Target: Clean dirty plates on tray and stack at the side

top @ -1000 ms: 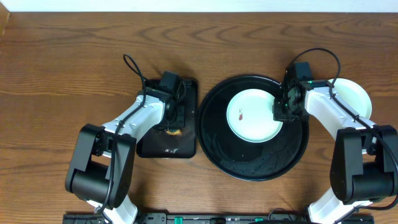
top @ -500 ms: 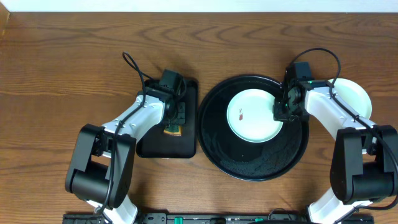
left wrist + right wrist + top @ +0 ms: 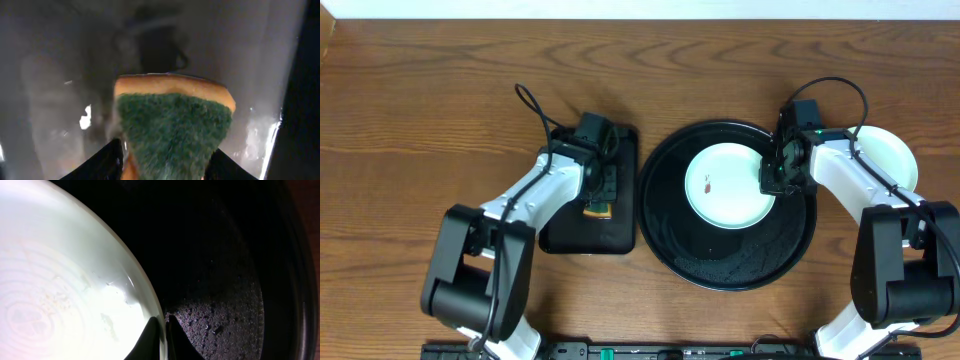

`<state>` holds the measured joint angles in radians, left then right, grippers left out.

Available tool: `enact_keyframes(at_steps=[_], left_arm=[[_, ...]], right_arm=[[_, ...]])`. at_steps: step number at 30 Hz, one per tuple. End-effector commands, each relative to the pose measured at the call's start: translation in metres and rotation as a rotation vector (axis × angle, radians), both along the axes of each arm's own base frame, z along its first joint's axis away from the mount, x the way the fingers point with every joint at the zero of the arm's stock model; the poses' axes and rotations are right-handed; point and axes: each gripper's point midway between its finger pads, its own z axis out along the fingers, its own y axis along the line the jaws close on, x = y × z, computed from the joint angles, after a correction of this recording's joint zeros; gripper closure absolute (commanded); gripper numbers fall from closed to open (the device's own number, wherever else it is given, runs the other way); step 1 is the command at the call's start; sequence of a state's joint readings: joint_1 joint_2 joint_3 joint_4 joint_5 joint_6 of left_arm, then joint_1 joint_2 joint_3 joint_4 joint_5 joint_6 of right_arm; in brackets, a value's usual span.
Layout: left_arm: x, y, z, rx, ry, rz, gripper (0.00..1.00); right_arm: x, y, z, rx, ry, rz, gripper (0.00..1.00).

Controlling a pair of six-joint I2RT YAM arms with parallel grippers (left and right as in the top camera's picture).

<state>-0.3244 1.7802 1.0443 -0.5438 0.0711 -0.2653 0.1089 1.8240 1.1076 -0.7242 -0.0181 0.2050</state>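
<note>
A pale mint-white plate with a small red-brown smear lies in the large round black tray. My right gripper is shut on the plate's right rim. In the right wrist view the fingers pinch the rim of the plate above the wet tray floor. A second pale plate lies on the table at the right, partly under the right arm. A third plate does not show. My left gripper is part open around a green and yellow sponge over the rectangular tray.
A smaller rectangular black tray sits left of the round tray, wet and glossy in the left wrist view. Both arms reach in from the near table edge. Bare wooden table lies at the left and back.
The left gripper has opened wider around the sponge, whose green side now shows. The left elbow shifted slightly. The right arm and the plate have not moved.
</note>
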Motion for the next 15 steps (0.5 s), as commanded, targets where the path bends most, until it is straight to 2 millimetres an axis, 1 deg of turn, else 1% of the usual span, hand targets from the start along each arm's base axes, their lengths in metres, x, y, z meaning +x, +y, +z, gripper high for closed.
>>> enact_keyframes(at_steps=[1,7,15], left_arm=[[0.012,0.001,0.022,0.011,-0.067,0.011,0.49],[0.000,0.005,0.010,0.025,-0.026,0.010,0.49],[-0.002,0.005,0.006,0.024,-0.015,0.009,0.49]], right_arm=[[0.000,-0.001,-0.001,-0.025,-0.002,0.003,0.96],[0.000,-0.001,-0.001,-0.024,-0.002,0.003,0.95],[0.000,-0.001,-0.001,-0.025,-0.002,0.003,0.94]])
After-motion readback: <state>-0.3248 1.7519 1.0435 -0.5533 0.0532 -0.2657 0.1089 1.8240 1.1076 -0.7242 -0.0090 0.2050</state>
